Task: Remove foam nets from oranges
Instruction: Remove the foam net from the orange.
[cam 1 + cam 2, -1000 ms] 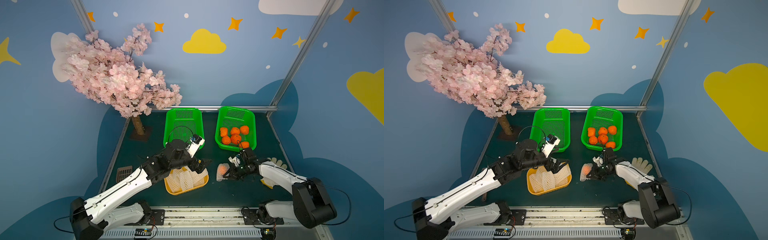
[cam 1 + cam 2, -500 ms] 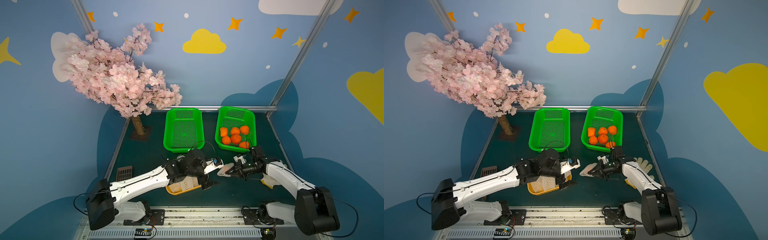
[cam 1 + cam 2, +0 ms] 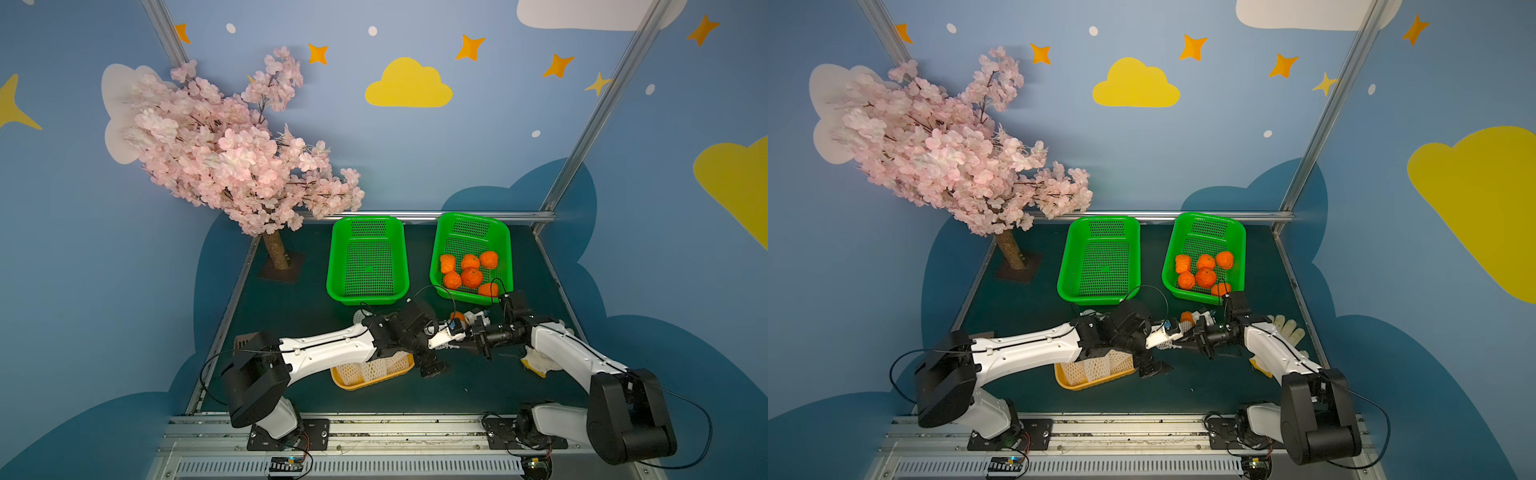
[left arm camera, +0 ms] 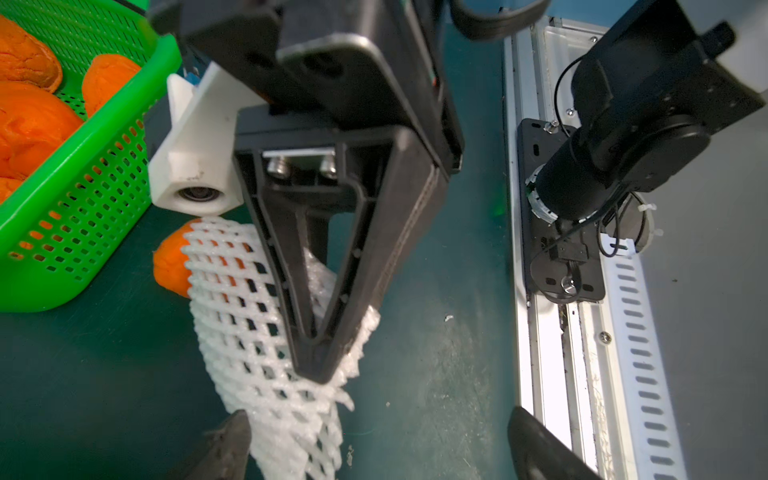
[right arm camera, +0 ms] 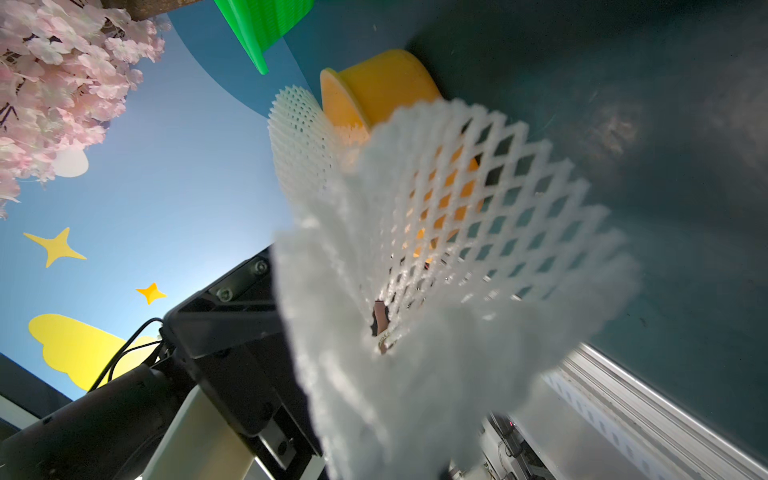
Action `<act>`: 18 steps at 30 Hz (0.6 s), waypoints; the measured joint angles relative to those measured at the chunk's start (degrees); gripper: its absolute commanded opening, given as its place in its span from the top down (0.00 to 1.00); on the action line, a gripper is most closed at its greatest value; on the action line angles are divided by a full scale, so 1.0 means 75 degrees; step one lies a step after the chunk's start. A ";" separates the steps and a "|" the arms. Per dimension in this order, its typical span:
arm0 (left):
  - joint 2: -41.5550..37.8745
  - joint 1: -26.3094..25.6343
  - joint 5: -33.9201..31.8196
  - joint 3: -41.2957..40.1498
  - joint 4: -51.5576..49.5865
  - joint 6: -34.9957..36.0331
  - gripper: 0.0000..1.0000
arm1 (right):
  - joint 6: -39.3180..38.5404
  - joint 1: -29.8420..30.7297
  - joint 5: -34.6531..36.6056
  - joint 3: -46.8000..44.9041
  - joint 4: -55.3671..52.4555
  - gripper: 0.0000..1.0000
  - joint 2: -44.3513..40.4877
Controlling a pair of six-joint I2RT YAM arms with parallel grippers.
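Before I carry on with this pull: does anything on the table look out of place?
Two things. A white work glove lies on the mat beside the right arm, unrelated to the job. A stray foam net sits on the mat behind the left arm, outside the yellow tray holding the other nets.

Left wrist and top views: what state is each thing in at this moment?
Right hand: shut on the foam net.
Left hand: open, net's loose end between its fingers.
Foam net: stretched, partly off its orange.
Orange: one end bare, rest netted.
Right green basket: holds six bare oranges.
Left green basket: empty.
Yellow tray: holds empty foam nets, partly hidden by left arm.
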 measured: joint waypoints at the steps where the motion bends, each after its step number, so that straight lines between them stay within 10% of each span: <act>1: 0.0035 0.0012 -0.0017 0.0041 0.0009 0.0003 0.15 | -0.0003 -0.0009 -0.0032 0.0000 0.0003 0.93 0.0000; 6: 0.0283 0.0163 0.0017 0.0335 0.0026 -0.0128 0.46 | 0.0052 -0.0055 -0.0152 -0.0087 0.0003 0.87 -0.0006; 18: 0.0411 0.0382 0.0312 0.0341 -0.0140 -0.0251 0.72 | 0.0431 -0.0224 -0.0530 -0.0323 0.0160 0.85 -0.0487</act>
